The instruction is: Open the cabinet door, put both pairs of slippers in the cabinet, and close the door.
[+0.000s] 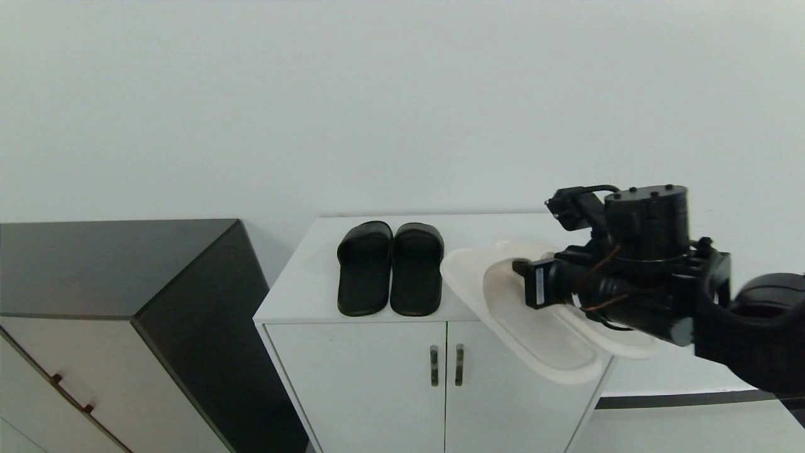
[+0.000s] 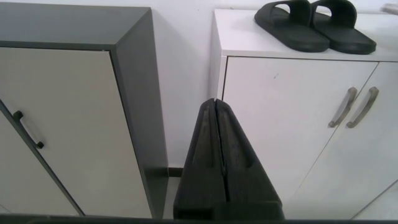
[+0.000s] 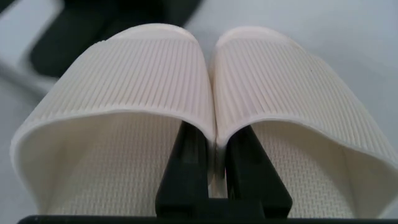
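Pinching the white slippers [image 3: 124, 81] by their touching inner straps, the right gripper [image 3: 214, 155] holds the pair tilted over the front right corner of the cabinet top [image 1: 302, 283]. The left gripper [image 2: 215, 109], pressed together and empty, sits low facing the closed doors [image 1: 358, 384]. Black slippers [image 1: 390, 267] lie on the top's left half by the front edge. By my judgement nothing is stowed: opening, loading both pairs and closing are all left.

Left pincer [image 2: 214, 109] closed, right pincer [image 3: 214, 149] clamped.

There were two black slippers [image 1: 365, 270], two white slippers [image 1: 541, 336], one white cabinet [image 1: 352, 384] with two door handles [image 1: 434, 365], and one dark cabinet [image 1: 126, 264].
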